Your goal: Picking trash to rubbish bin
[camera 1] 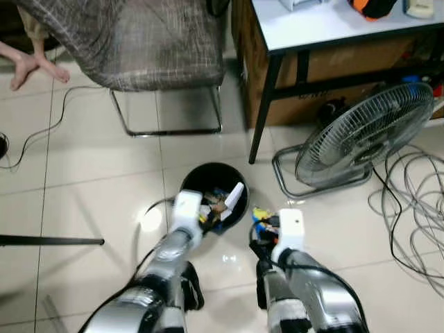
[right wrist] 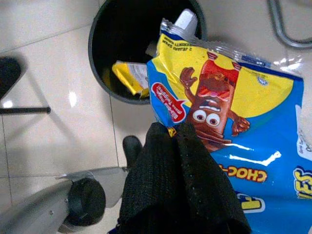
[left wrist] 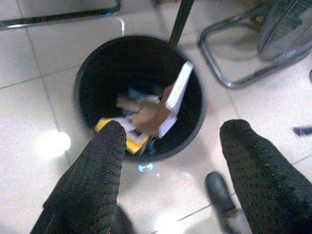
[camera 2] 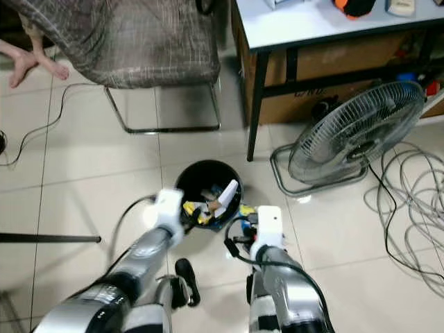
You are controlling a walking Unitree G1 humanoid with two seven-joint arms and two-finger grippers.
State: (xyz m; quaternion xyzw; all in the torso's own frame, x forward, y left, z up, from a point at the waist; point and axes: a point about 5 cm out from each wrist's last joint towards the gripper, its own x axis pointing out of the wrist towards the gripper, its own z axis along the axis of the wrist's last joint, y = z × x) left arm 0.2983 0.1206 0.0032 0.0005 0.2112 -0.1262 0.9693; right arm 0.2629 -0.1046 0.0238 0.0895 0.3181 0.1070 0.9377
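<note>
A round black rubbish bin (camera 1: 208, 168) stands on the tiled floor just in front of me. It holds a white carton (left wrist: 178, 95), a yellow wrapper (right wrist: 129, 75) and other scraps. My left gripper (left wrist: 175, 127) hangs above the bin's near rim, open and with nothing between its fingers. To the right of the bin, my right gripper (right wrist: 170, 130) is shut on a blue and yellow chocolate snack wrapper (right wrist: 219, 107). The wrapper (camera 1: 260, 216) hangs just outside the bin's right rim.
A floor fan (camera 1: 364, 135) stands close on the right with loose cables (camera 1: 416, 201) beside it. A table (camera 1: 333, 28) is behind it and a fabric chair (camera 1: 139, 41) behind the bin. A person's bare feet (camera 1: 31, 66) show at far left, with a dark rod (camera 1: 48, 241) on the floor.
</note>
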